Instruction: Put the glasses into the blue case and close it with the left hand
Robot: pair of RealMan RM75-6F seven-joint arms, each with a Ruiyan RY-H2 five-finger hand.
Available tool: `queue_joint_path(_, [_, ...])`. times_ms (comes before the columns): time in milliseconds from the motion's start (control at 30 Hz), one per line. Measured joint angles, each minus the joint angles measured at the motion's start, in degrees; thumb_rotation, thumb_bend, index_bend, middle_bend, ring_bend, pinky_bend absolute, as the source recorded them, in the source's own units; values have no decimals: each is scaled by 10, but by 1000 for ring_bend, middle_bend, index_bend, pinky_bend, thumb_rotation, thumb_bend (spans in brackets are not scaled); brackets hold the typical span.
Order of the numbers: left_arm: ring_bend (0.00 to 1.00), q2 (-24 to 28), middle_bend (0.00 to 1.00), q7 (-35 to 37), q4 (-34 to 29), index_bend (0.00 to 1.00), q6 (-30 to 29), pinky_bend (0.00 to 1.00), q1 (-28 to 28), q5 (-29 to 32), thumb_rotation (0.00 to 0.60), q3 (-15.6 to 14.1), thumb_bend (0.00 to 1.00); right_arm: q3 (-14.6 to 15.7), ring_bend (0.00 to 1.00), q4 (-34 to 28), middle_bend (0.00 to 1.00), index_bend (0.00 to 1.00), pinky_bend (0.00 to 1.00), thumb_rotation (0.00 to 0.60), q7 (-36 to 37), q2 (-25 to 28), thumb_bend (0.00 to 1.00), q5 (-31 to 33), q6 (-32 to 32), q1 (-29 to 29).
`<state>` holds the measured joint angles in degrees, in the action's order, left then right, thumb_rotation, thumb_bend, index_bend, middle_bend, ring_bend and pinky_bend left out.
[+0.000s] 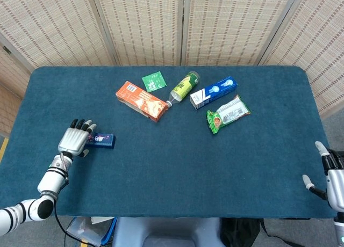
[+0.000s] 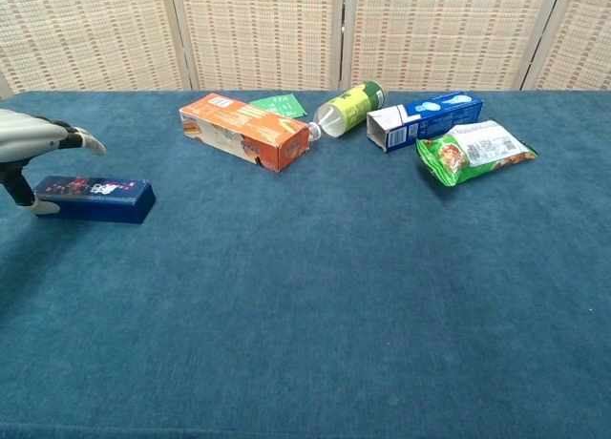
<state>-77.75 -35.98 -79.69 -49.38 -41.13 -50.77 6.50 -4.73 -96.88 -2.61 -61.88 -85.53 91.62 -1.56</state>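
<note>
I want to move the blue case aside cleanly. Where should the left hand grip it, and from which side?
Probably across the middle of the blue case, coming from above. It lies flat on the table, long and low, so its two long sides are the narrow span to pinch. The left hand sits at its left end, fingers apart, holding nothing.

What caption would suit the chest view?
Left hand poised at the closed blue case, snack packs beyond.

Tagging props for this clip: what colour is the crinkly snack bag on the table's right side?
The snack bag is green with a white label panel, clearest in the chest view.
</note>
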Motion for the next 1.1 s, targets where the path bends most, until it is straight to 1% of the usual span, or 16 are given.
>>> queue_joint_path(200, [0,-39,0,-4,56,214,18,0,-21,28,600,2,254,0,143,5,167,48,231,600,4,-1,246,4,2,-3])
queue_joint_path(367, [0,-58,0,3,88,295,46,0,-34,49,600,2,253,-1,143,7,166,48,231,600,7,-2,246,8,0,-4])
queue_joint_path(567, [0,-68,0,18,107,484,62,0,-44,61,600,-2,255,-2,143,10,165,48,230,600,7,-3,245,11,-6,-1])
queue_joint_path(633, [0,-69,0,23,109,514,59,0,-44,59,600,-2,256,-3,143,10,165,48,230,600,7,-3,246,11,-9,0])
queue_joint_path(667, [0,-70,0,25,109,513,57,0,-43,57,600,-3,257,-3,143,10,165,48,230,600,7,-3,246,12,-10,1])
queue_joint_path(700, [0,-69,0,29,109,499,54,0,-43,53,600,-4,256,-3,143,10,165,48,230,600,6,-3,246,12,-11,2])
queue_joint_path(767, [0,-67,0,31,106,415,52,0,-42,51,600,-5,255,-4,143,9,165,48,230,600,5,-3,246,12,-13,4])
queue_joint_path(833, [0,-61,0,30,96,247,48,0,-41,52,600,-6,254,-5,143,8,165,48,230,600,4,-3,246,12,-14,6])
queue_joint_path(867, [0,-58,0,29,90,192,46,0,-40,54,600,-7,253,-6,143,8,165,48,230,600,4,-3,245,12,-15,6])
queue_joint_path(900, [0,-54,0,27,81,115,43,0,-40,56,600,-7,253,-6,143,8,165,48,231,600,3,-3,246,13,-15,7])
queue_joint_path(933, [0,-50,0,26,74,72,40,0,-39,59,600,-8,253,-6,143,8,165,48,231,600,3,-3,246,13,-16,7])
queue_joint_path(1000, [0,-38,0,26,53,28,32,0,-37,65,600,-7,253,-7,143,7,165,48,230,600,3,-2,246,15,-18,8])
queue_joint_path(1100, [0,-22,0,36,22,4,12,0,-29,72,600,-2,253,-8,143,8,165,48,230,600,3,-1,246,16,-20,10])
